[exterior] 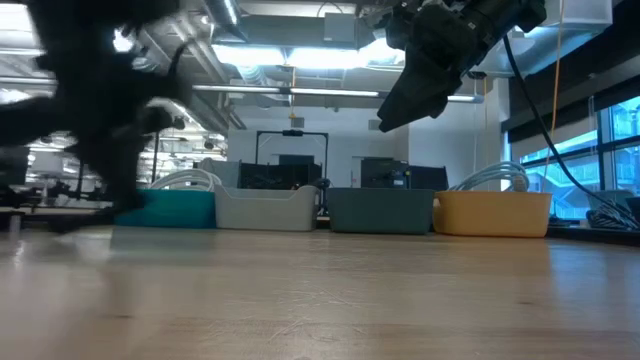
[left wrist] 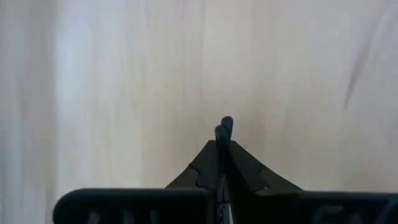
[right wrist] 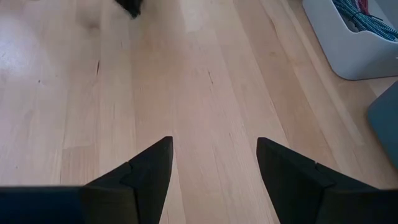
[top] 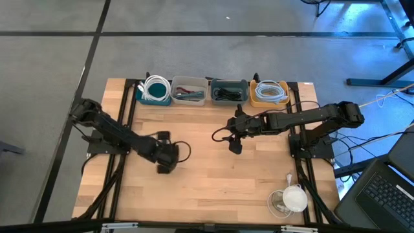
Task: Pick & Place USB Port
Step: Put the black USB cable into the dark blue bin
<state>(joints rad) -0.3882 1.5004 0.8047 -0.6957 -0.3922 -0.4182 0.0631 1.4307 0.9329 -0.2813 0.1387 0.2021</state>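
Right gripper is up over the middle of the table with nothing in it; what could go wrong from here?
The right gripper hangs open and empty above bare wood; no USB part is visible between its jaws, so it may close on nothing. The four bins, such as the white bin, sit close together, so reaching into one could snag its cables. The left gripper is moving, shut, near the table's centre and could be clipped on a sweep.

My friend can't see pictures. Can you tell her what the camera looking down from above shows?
Two dark robot arms reach over a light wooden table: the left gripper shut and low, the right gripper open near the middle. Along the far edge sit four small bins: teal, white, dark grey, yellow. A white cup-like thing sits near the right corner.
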